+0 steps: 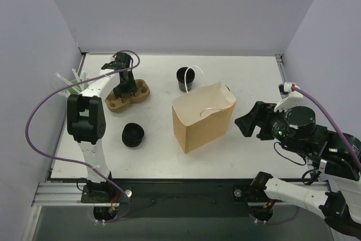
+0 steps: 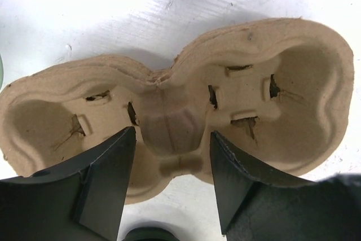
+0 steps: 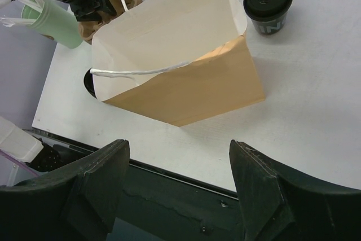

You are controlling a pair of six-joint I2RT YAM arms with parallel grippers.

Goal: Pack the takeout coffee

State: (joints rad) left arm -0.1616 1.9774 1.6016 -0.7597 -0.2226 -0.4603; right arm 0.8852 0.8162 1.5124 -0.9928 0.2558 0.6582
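Mint-green cup of white straws (image 3: 53, 23): far left of the table (image 1: 254, 77), upright

Left gripper (image 2: 172, 134): fingers spread, nothing pinched; poised over the waist of the pulp cup carrier (image 2: 304, 111), one finger to either side of the bridge between its two empty wells, clear of it as far as the wrist view tells

Squat ribbed black stack (image 1: 133, 134): nearer the arms than the carrier, apart from it

Second black cup (image 1: 185, 77): far side of the table, left of the bag's far corner; whether it is lidded cannot be told

Brown paper bag (image 1: 203, 125): centre, upright, mouth open, white handles up; interior only partly seen

Takeout coffee (image 3: 268, 1): small black cup, black lid on, standing upright on the table just beyond the bag's far right corner, outside the bag; almost hidden by the bag in the overhead view; long axis vertical

Right gripper (image 3: 179, 148): fingers spread wide, empty, held right of the bag, apart from it

Governing relation, as judged: the coffee lies ahead of the right gripper and toward the far side, past the bag's right wall, with open table between; the bag stands between it and the left arm. The right arm is the nearer one; a side-on approach across the cup's upright body looks the natural pick, then a lift over the bag's rim
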